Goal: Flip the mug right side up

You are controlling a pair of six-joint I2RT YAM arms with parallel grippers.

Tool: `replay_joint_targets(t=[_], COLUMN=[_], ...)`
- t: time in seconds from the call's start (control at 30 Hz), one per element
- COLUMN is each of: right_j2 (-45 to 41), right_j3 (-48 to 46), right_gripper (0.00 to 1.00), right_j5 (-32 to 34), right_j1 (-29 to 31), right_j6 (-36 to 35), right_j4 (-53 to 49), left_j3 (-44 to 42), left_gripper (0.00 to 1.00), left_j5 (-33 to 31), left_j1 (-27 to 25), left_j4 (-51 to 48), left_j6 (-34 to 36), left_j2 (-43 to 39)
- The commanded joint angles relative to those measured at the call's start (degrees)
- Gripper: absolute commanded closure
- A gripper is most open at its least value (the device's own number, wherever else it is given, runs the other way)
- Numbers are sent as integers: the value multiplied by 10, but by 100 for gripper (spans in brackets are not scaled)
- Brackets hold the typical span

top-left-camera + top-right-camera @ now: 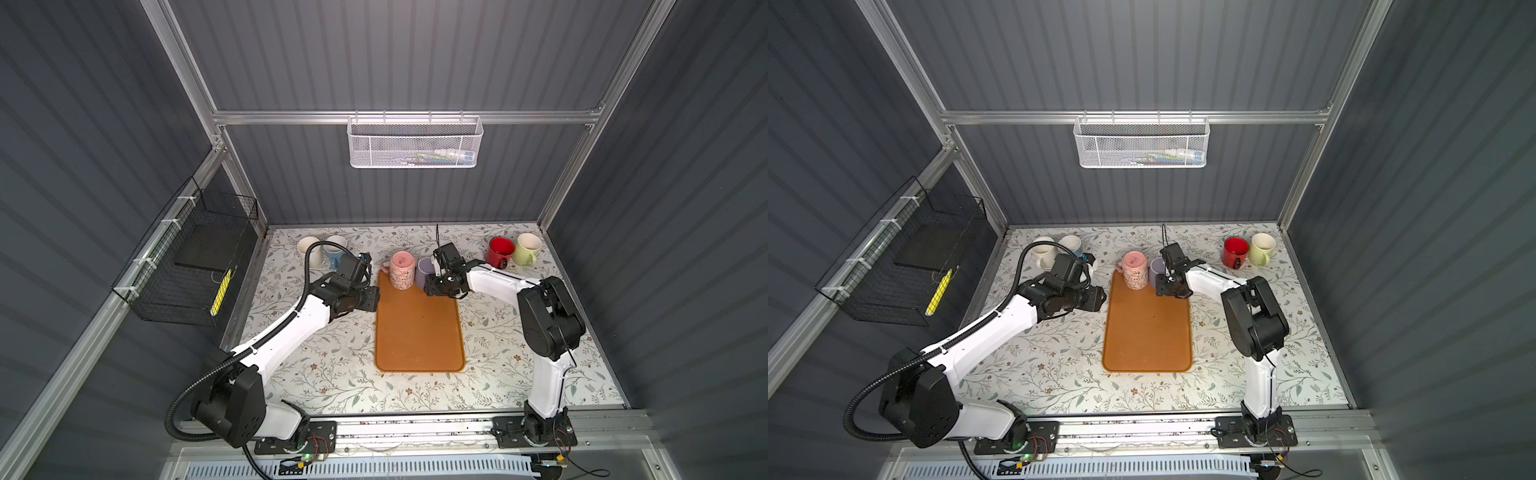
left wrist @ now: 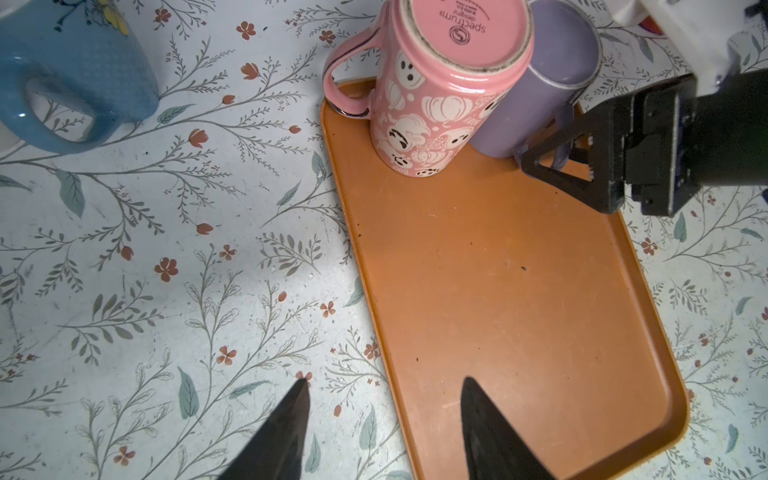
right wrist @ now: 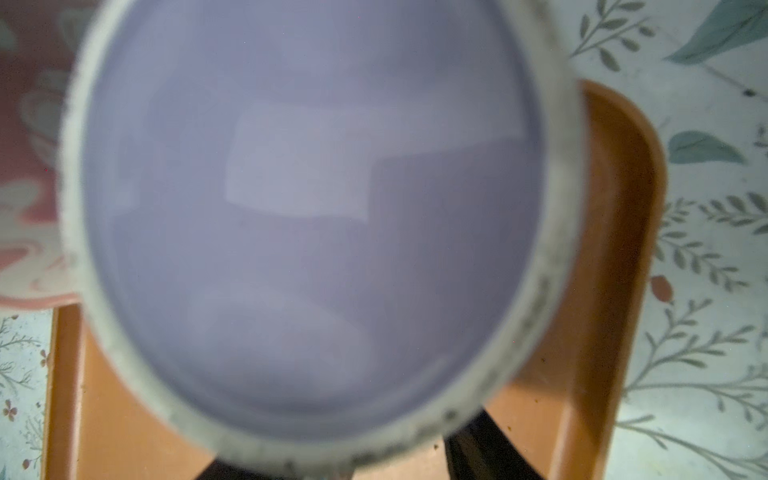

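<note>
Two mugs stand upside down, side by side, at the far end of the orange tray (image 1: pixel 419 332): a pink ghost-print mug (image 1: pixel 402 270) (image 2: pixel 449 91) and a purple mug (image 1: pixel 424 270) (image 2: pixel 557 54), whose base fills the right wrist view (image 3: pixel 311 208). My right gripper (image 1: pixel 432 286) (image 2: pixel 544 145) is low at the purple mug's near side. It is open, with a finger on each side of the handle; I cannot tell if they touch it. My left gripper (image 2: pixel 384 382) (image 1: pixel 374 299) hangs open and empty over the tray's left edge, short of the pink mug.
A blue mug (image 1: pixel 334 249) (image 2: pixel 75 75) and a white mug (image 1: pixel 309 249) stand at the back left. A red mug (image 1: pixel 498 251) and a pale green mug (image 1: pixel 527 248) stand at the back right. A black wire basket (image 1: pixel 195 266) hangs on the left wall.
</note>
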Motion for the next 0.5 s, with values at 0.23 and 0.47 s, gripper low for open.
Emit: replay_joint_targets(t=[0.23, 0.47], right_j2=[27, 37], right_j3=[36, 49], right_gripper=[46, 46], right_j5=[45, 45], right_j1=[10, 13], right_j6=[-8, -21], right_j4=[-18, -40], left_j3=[4, -2], left_gripper=[41, 41], left_j5=[-4, -12], left_j1=[-2, -2], left_j4=[-14, -19], left_j6=[14, 14], left_j2=[-3, -13])
